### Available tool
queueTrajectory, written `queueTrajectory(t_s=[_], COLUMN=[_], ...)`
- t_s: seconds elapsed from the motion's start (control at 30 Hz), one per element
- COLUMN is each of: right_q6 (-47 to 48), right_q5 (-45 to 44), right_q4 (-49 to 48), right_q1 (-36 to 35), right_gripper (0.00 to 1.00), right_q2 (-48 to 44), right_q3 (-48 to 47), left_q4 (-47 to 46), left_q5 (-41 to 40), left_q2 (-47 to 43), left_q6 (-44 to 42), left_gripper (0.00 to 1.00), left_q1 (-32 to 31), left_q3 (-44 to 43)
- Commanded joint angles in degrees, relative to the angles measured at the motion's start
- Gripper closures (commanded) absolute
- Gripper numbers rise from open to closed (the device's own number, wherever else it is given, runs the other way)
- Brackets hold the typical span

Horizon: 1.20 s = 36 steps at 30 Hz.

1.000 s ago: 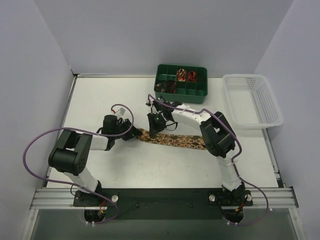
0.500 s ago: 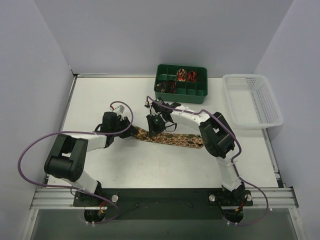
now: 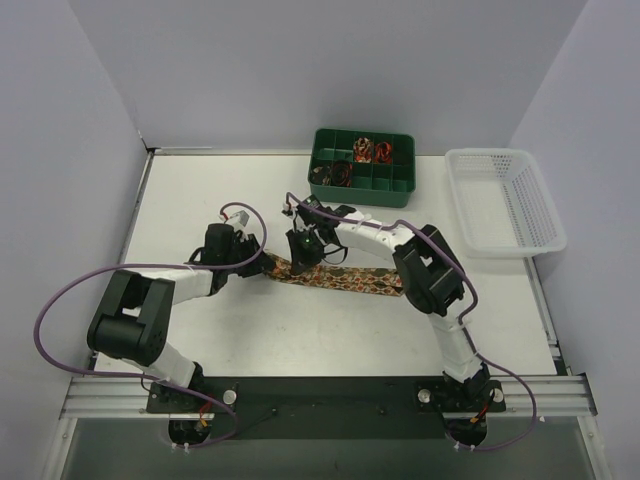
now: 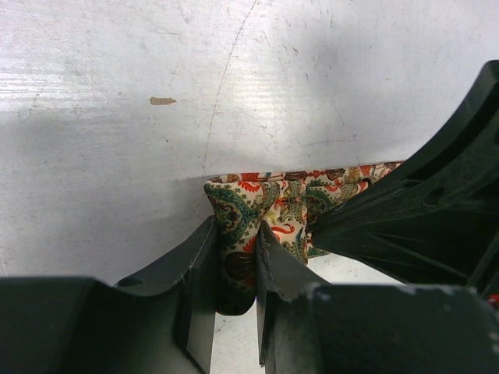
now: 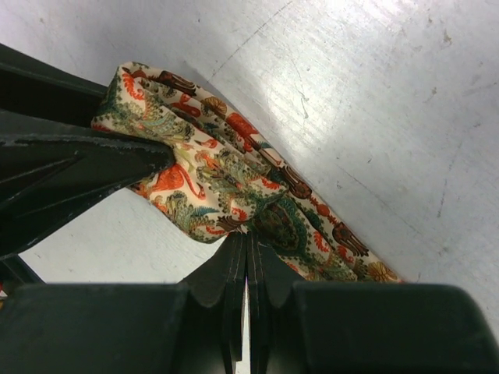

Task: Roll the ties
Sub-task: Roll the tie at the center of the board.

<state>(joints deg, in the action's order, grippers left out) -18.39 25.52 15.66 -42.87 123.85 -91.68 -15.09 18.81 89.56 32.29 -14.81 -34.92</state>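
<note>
The left gripper (image 4: 235, 238) is closed most of the way on the tie (image 4: 269, 199), with the folded left end of the strip clamped between its 2 fingers. The right gripper (image 5: 248, 245) is fully closed. Its 2 tips press together at the near edge of the cloth, just right of that fold. Whether a pinch of fabric sits between them cannot be told.

The tie looks light, thin and limp, so it should bend wherever it is pushed, and a loose turn would likely spring open once let go. Its weave looks smooth, perhaps slick against the hard fingers. The sensible hold is at the folded end, across the full width, so the layers turn together without skewing. The long free tail should drag along with little resistance.

The tie is a narrow strip with a cream-gold ground crowded with paisley in red, orange, green and dark brown. Its left end is doubled into a soft fold and the rest lies flat.

It lies mid-table (image 3: 200, 190), running from the left gripper toward the right and slightly nearer. Beyond it at the far edge stands a green tray (image 3: 365, 196), with small coils (image 3: 371, 150) in several compartments. A white basket (image 3: 458, 200) sits at the right, well apart from the tie.
</note>
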Motion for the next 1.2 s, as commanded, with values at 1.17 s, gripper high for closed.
queueTrajectory(t_s=[1.17], right_q6=[-0.2], right_q5=[3.0], right_q4=[3.2], right_q1=[0.6], right_gripper=[0.99], right_q2=[4.8], right_q3=[-5.1], left_q4=[28.4], left_q5=[-33.2], left_q2=[0.6], left_q6=[-18.5], left_gripper=[0.97], left_q1=[-22.0], left_q3=[-22.9])
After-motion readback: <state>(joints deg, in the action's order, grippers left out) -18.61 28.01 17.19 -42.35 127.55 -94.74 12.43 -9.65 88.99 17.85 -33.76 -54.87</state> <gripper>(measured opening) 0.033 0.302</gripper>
